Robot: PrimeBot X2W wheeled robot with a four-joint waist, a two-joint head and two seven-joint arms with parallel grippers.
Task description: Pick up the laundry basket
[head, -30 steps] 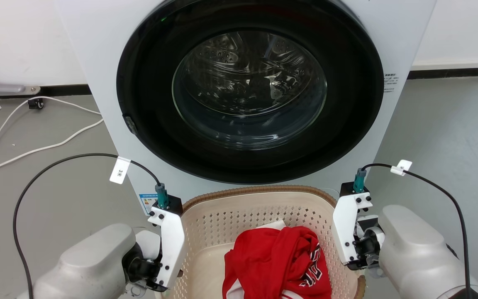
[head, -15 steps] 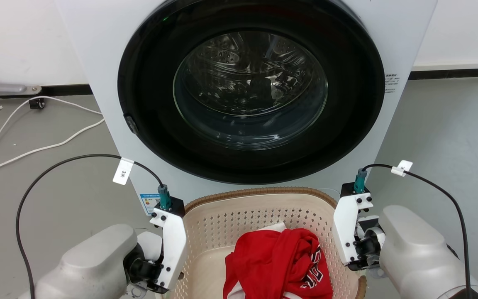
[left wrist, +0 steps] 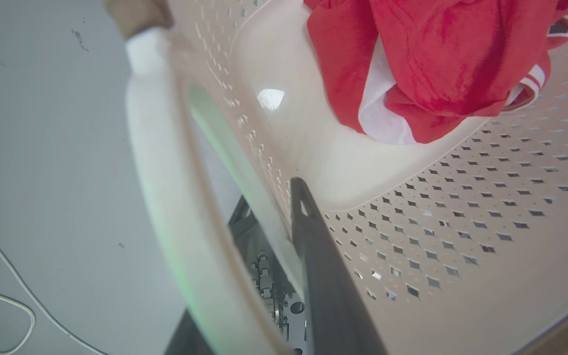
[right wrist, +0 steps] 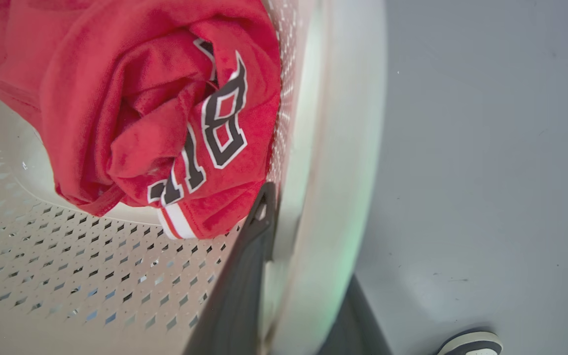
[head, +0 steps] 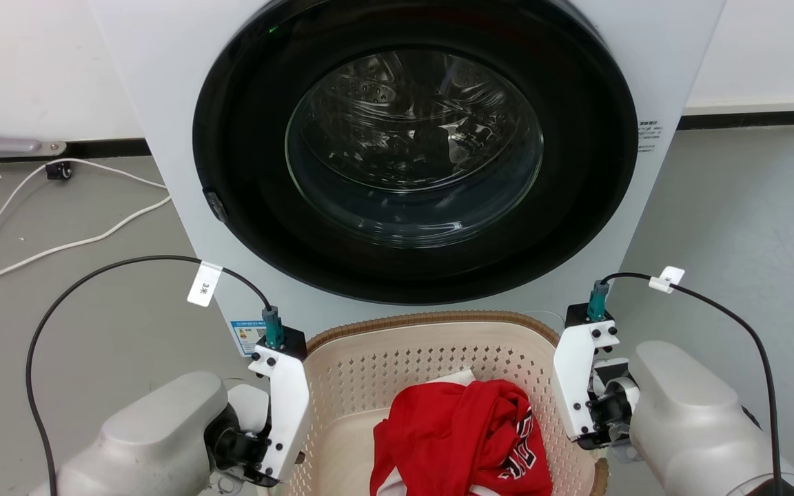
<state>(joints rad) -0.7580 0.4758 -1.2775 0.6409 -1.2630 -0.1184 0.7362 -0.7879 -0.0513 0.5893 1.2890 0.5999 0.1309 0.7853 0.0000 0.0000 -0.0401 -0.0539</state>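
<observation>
Grey floor [head: 748, 207] and a white wall [head: 25, 69] frame one white washer [head: 163, 103], its round dark door [head: 414, 148] closed, ahead of both grippers. One laundry basket [head: 431, 322] stands between the two grippers, just in front of the washer. The left gripper [left wrist: 269, 207] straddles the basket's left side. Its inner finger [left wrist: 323, 276] lies flat along the inside of the perforated wall, while the white left handle [left wrist: 156, 148] crosses just outside that finger and hides most of the other one. The right gripper [right wrist: 303, 222] sits the same way on the opposite side, with its inner finger [right wrist: 244, 276] against the inside wall and its outer finger [right wrist: 358, 320] showing below the white right handle [right wrist: 343, 148]. Both gaps look narrow with the basket's side in them, but the outer fingertips are hidden, so I cannot tell whether either gripper is clamped. The basket is cream plastic with rounded corners, rows of small diamond holes, a smooth bottom and a brown woven-look rim. One crumpled red shirt [head: 459, 434] with white trim and black lettering lies inside, just beyond the right gripper's inner fingertip and farther from the left's. A white cable [head: 59, 248] trails on the floor outside the left gripper. The toe of one shoe [right wrist: 469, 343] shows outside the right gripper.
</observation>
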